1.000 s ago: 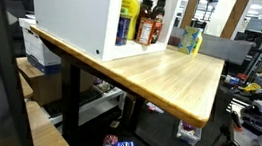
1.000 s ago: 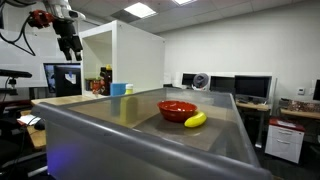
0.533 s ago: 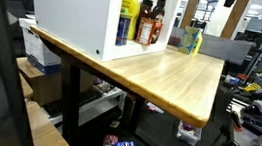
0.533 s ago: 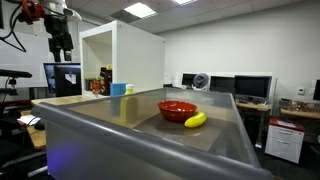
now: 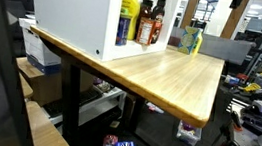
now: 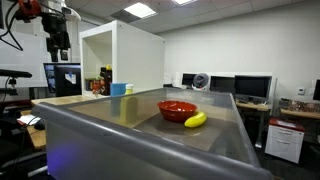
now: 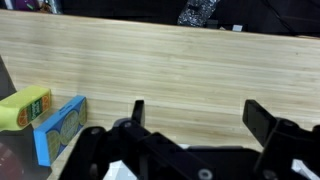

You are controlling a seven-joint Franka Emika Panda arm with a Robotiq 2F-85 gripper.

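Note:
My gripper (image 6: 59, 45) hangs high above the wooden table (image 7: 180, 70), to the left of the white cabinet (image 6: 125, 55). It is open, and in the wrist view only bare wood shows between its two dark fingers (image 7: 262, 118). Below it at the left of the wrist view lie a yellow box (image 7: 25, 107) and a blue box (image 7: 58, 128), side by side. A red bowl (image 6: 177, 109) and a banana (image 6: 195, 120) rest on the near part of the table, well away from the gripper.
The white cabinet (image 5: 78, 11) stands on the table and holds several bottles (image 5: 140, 22). A blue box (image 6: 118, 89) stands beside it. Yellow and blue items (image 5: 190, 40) sit at the far table end. Desks with monitors (image 6: 250, 88) line the back wall.
In an exterior view the gripper has drifted a little to the left, away from the cabinet, and stays open. The objects on the table have not moved.

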